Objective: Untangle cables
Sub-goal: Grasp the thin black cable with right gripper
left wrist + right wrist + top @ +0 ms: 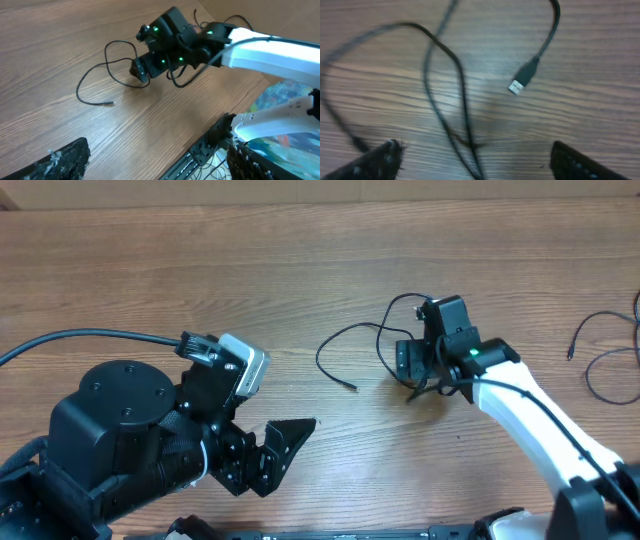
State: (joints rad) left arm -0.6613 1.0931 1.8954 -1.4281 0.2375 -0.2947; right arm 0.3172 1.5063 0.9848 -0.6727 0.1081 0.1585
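A thin black cable (345,340) lies in loose loops on the wooden table, with one small plug end (352,388) pointing toward the front. My right gripper (412,370) hangs over the right side of those loops. In the right wrist view it (477,167) is open, and two crossing cable strands (462,135) run between its fingers (375,162) without touching them. A silver-tipped plug (520,84) lies just beyond. My left gripper (275,452) is open and empty at the front left, apart from the cable. The left wrist view shows the cable loops (107,62) beside the right gripper (147,67).
Another thin black cable (605,360) lies at the far right edge of the table. The thick black lead (70,340) of the left arm curves across the left side. The table's front edge with a black rail (200,150) is close to the left gripper.
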